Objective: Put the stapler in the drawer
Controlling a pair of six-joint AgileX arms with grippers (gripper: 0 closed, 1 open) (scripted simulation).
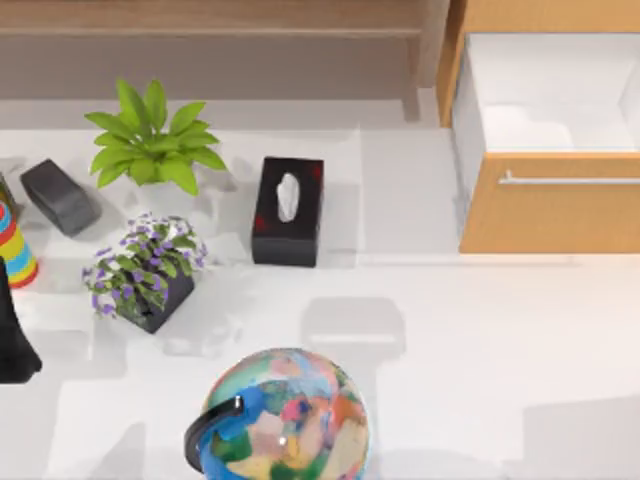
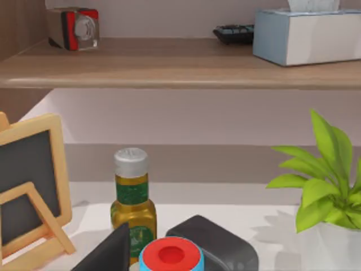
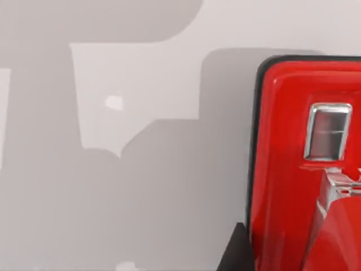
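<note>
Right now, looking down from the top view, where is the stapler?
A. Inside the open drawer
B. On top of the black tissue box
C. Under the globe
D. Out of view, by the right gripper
D: the stapler is out of the top view, by the right gripper; the drawer stands open at the right.

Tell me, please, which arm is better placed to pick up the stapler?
Right, probably. The stapler lies on the right side, near the right arm, and appears close in its wrist view. The open drawer is far right.
</note>
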